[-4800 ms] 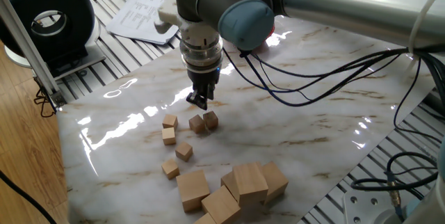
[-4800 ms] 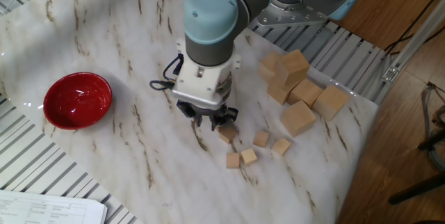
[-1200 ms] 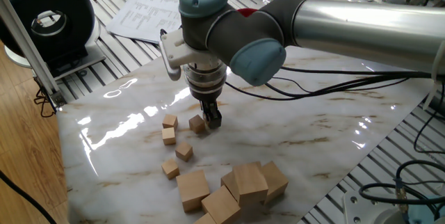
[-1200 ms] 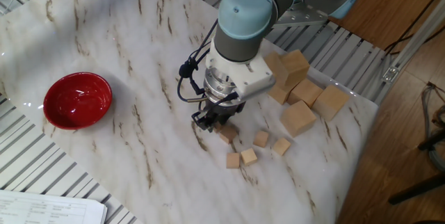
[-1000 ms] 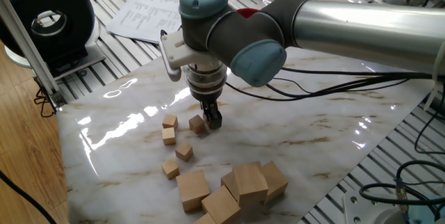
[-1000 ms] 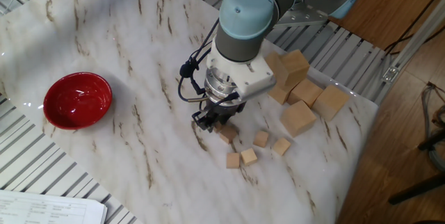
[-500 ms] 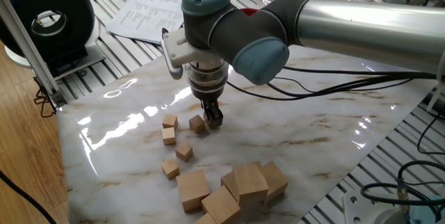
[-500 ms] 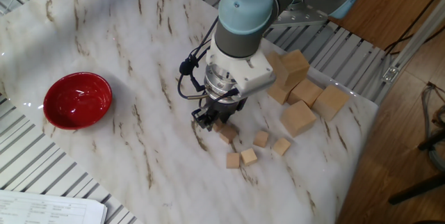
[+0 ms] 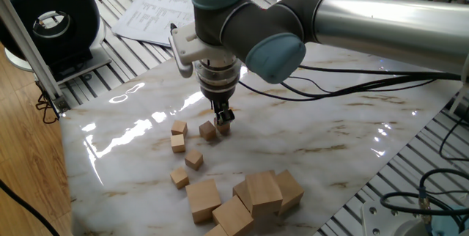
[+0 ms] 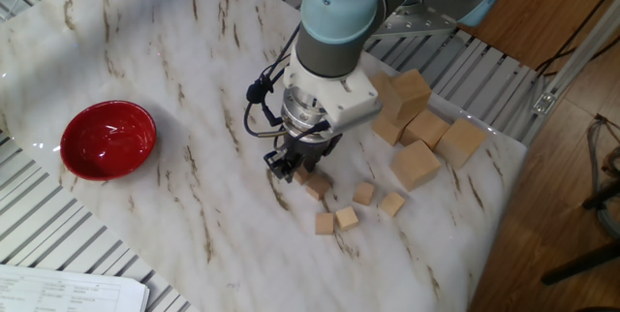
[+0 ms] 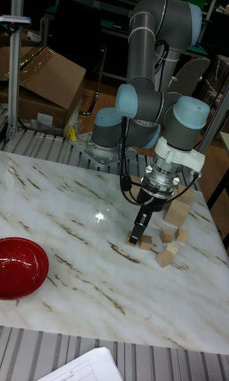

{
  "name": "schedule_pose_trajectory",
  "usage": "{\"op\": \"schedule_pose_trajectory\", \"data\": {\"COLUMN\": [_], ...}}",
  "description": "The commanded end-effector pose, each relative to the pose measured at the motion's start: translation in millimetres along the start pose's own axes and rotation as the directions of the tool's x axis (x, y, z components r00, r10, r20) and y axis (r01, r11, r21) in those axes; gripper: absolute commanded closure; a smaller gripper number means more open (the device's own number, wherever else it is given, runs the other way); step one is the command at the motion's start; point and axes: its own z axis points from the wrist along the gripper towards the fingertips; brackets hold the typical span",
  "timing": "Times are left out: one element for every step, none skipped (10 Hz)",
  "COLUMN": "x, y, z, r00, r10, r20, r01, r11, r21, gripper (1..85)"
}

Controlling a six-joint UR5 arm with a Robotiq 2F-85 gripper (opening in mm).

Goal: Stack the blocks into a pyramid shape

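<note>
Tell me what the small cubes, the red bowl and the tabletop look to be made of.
Small cubes: unpainted light wood, matte tan, faint grain.
Red bowl: likely glazed ceramic or plastic; glossy highlights.
Tabletop: marble-look surface, white with brown veins, shiny; possibly a printed sheet.

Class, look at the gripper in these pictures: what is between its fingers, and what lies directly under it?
The gripper is partly open around a small block, not lifted. Another small block sits beside it on the marble table. The spot directly underneath is hidden by the fingers.
</note>
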Motion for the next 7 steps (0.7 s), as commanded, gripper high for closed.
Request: {"op": "schedule_pose_trajectory", "data": {"x": [-1.9,-1.6,-2.9,-3.0,2.6,5.0,3.2], "y": [-2.4,-1.2,1.4,2.2,1.8,1.6,5.6], "z": [-4.4,-4.8,-5.6,-5.8,-5.3,-3.2,-0.4], "r00": [1.0,1.0,1.0,0.999,0.999,0.998,0.998], "r10": [0.002,0.002,-0.003,-0.027,-0.049,-0.057,-0.054], "r20": [0.014,0.014,0.021,0.022,0.004,-0.001,0.012], "r01": [-0.002,-0.002,0.003,0.027,0.049,0.057,0.054], "r11": [1.0,1.0,1.0,0.999,0.999,0.998,0.998], "r21": [-0.004,-0.009,-0.018,-0.019,-0.018,-0.018,-0.032], "gripper": [41.3,41.0,40.0,38.0,35.3,34.0,32.3]}}
